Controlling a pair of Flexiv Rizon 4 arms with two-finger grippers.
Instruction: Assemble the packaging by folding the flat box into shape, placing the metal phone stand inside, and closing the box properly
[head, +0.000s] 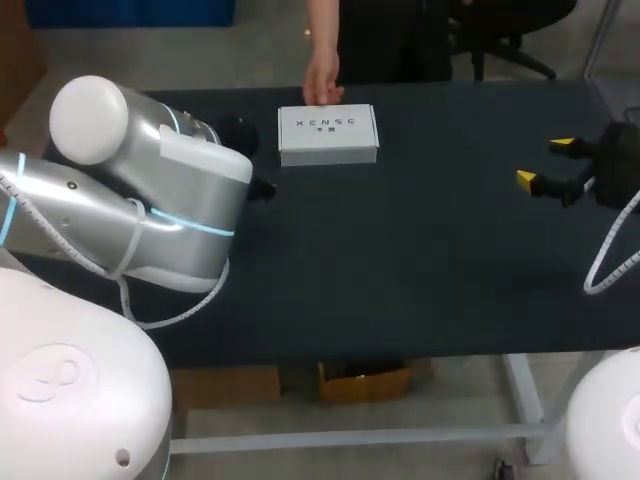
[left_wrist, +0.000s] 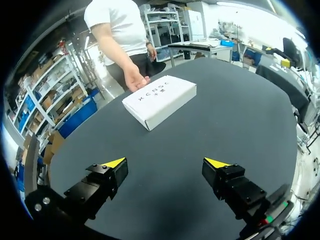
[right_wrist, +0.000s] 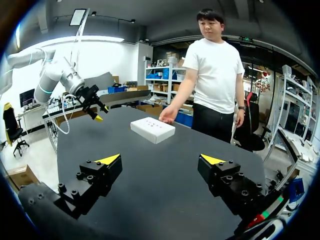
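- Dark table (head: 400, 280) runs out beneath both arms and on ahead of each gripper.
- Nearest, the left gripper (left_wrist: 170, 162) hovers over the table with its yellow-tipped fingers spread wide and nothing between them.
- Off to the other side, the right gripper (right_wrist: 160, 159) hangs the same way, fingers parted and empty.
- Ahead of the left gripper, well apart from it, the white box (left_wrist: 160, 100) lies flat on the table with its printed face up. From the right gripper it sits farther off, ahead and toward the other arm.
- Just beyond the box, a person's hand (head: 322, 88) touches its far edge.
- No view shows the metal phone stand. I cannot tell whether it is inside the box.
- Judged from this, the box looks already folded into shape and closed, so the folding, loading and closing steps appear done, or a person is setting the box out.
- Neither gripper is engaged with anything, and any next move calls for waiting until the hand leaves the box.
- If work remains, the left gripper is the closer one. It would need to travel forward, fingers kept wide, and meet the box squarely at its lid edge.
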